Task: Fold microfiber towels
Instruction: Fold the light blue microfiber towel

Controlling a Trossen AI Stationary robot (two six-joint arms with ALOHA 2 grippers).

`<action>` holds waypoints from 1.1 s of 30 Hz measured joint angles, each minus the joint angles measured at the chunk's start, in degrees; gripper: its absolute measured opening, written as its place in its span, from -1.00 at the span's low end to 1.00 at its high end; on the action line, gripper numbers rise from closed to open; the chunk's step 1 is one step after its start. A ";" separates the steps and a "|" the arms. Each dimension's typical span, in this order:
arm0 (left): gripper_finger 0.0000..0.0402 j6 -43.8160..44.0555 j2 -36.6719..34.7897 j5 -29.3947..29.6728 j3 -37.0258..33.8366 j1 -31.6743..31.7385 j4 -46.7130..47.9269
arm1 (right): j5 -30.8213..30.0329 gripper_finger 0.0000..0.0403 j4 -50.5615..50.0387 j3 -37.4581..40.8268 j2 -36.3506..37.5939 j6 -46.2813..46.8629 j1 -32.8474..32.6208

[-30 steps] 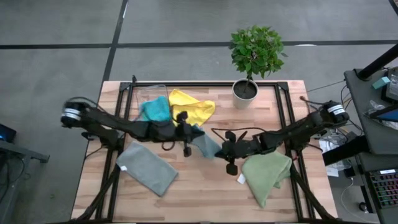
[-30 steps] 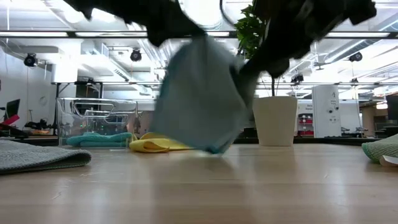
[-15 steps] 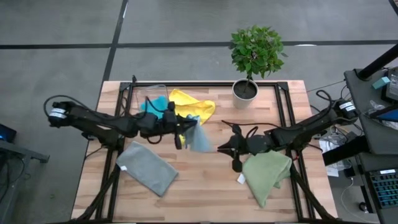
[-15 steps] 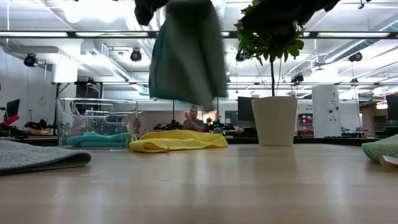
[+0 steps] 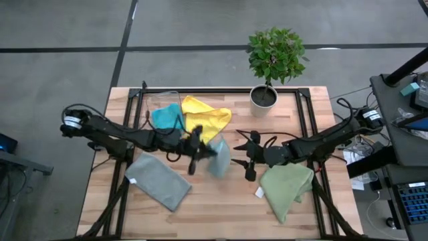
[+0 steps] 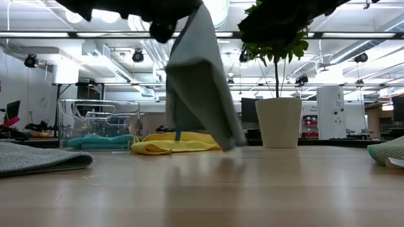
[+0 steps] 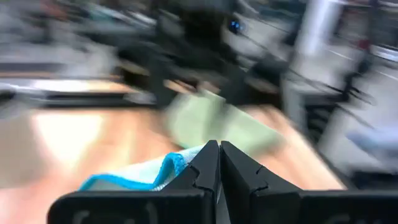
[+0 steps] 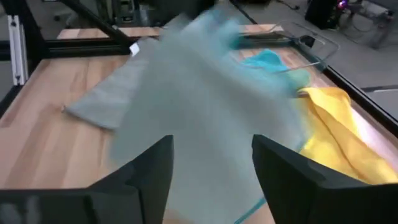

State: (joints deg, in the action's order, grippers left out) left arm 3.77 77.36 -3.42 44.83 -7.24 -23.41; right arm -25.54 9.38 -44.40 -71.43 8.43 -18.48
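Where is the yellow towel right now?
In the high view the yellow towel lies crumpled at the table's back edge, touching the teal towel on its left, with the potted plant off to its right.

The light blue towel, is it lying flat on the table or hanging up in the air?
Hanging. The left gripper, shut, pinches the light blue towel, which droops above the table.

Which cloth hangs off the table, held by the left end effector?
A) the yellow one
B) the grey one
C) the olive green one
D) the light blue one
D: the left end effector is shut on the light blue towel, which the low view shows dangling clear of the table.
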 joint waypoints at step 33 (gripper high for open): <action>-1.00 0.34 -6.80 -3.32 2.76 0.50 22.42 | -6.47 -0.96 3.87 -0.09 -2.25 -18.00 1.20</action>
State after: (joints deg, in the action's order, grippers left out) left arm 4.11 70.56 -6.74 47.58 -6.74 -0.99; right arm -32.01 13.25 -44.49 -73.68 -9.57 -17.28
